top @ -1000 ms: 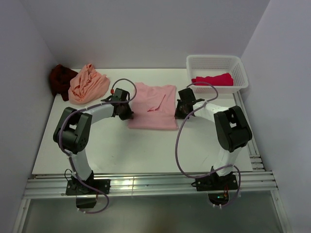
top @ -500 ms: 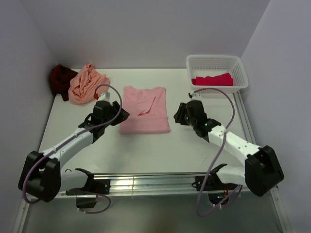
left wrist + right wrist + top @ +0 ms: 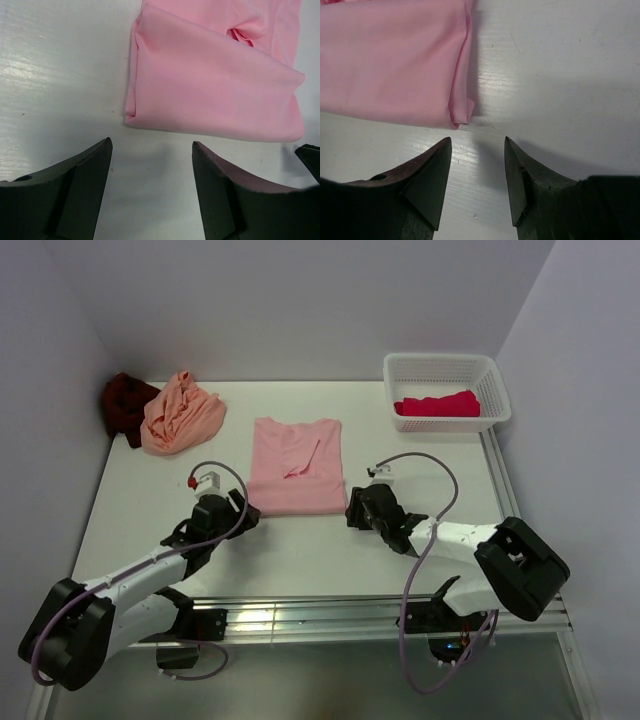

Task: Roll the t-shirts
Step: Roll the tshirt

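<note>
Pink shirt [image 3: 296, 466]: folded flat on the tabletop [image 3: 300, 550]. Left fingers [image 3: 65, 200], spread and empty, sit just off its near-left corner. Right fingers [image 3: 420, 185], also spread, sit just off its near-right corner. Peach shirt [image 3: 182, 412] and maroon shirt [image 3: 122, 405] lie far-left of it. Crimson shirt [image 3: 438, 403] lies in the basket [image 3: 440, 365], far-right.

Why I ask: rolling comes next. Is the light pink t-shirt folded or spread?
Folded: the light pink t-shirt lies flat, a narrow rectangle with doubled edges.
</note>
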Action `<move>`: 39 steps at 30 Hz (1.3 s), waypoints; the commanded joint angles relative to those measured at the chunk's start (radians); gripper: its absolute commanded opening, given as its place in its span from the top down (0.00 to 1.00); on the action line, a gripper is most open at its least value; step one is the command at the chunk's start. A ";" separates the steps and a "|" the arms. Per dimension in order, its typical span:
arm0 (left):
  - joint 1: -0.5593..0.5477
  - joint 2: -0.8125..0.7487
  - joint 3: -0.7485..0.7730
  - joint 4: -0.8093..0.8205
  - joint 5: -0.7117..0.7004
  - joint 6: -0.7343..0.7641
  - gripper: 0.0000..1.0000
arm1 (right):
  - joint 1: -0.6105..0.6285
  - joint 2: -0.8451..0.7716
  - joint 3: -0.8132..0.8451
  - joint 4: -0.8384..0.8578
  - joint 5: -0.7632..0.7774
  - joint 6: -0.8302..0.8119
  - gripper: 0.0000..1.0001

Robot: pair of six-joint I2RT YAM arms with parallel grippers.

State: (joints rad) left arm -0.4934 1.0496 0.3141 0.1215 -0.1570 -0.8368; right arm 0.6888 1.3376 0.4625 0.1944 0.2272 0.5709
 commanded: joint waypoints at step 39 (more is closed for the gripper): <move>-0.158 0.113 -0.076 0.296 -0.231 -0.105 0.31 | 0.083 0.155 -0.074 0.335 0.199 0.053 1.00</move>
State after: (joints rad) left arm -0.6323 1.1320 0.2260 0.3496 -0.3656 -0.9257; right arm 0.7753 1.5188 0.4129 0.5163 0.3820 0.5980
